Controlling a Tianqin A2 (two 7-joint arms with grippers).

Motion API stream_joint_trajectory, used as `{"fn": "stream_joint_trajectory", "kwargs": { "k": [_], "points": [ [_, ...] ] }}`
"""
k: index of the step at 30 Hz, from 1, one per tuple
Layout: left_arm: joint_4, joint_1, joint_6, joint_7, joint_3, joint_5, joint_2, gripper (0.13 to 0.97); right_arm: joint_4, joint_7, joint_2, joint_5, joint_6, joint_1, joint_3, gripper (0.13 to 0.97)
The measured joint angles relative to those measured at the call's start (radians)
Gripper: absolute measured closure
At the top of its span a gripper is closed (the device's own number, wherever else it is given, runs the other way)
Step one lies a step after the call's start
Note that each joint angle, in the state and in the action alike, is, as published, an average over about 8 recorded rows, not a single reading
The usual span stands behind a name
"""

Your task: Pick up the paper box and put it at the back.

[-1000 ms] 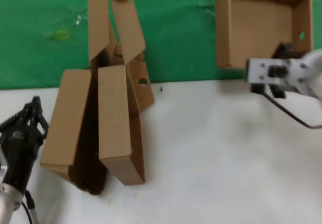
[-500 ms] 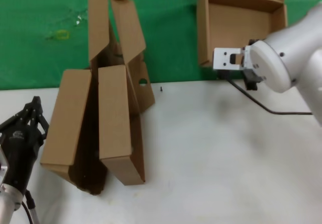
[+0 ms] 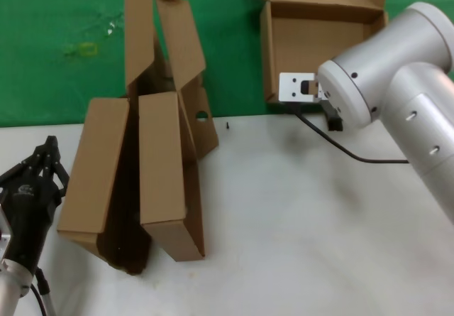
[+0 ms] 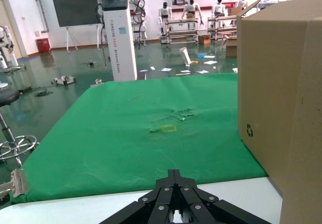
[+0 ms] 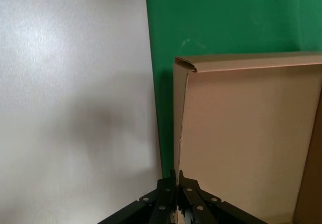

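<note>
Right gripper (image 5: 176,196) pinches paper box (image 3: 319,53) by one wall, aloft over the back (image 3: 269,117); thin edge-hold may slip. Left gripper (image 3: 48,153) parked, closed.

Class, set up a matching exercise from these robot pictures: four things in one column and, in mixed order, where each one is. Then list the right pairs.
Things:
1. paper box
2. right gripper
3. left gripper
4. small black screw

Places:
A. low at the table's left edge
B. on the white table by the green cloth
C. lifted in front of the green cloth
D. on the box's wall

Pairs: 1-C, 2-D, 3-A, 4-B
</note>
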Motion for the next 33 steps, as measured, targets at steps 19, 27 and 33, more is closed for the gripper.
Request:
{"fn": "stream_joint_trajectory", "kwargs": {
  "k": [19,27,33],
  "points": [
    [0.0,0.0,0.0,0.0,0.0,0.0,0.0,0.954,0.052,0.026,-0.013,0.01,-0.066,0.023,0.008,0.857],
    [0.0,0.0,0.0,0.0,0.0,0.0,0.0,0.954,0.195,0.034,0.019,0.097,-0.085,0.001,0.07,0.728],
    [0.0,0.0,0.0,0.0,0.0,0.0,0.0,0.954,0.372,0.047,0.057,0.212,-0.063,-0.047,0.159,0.601]
  ]
}}
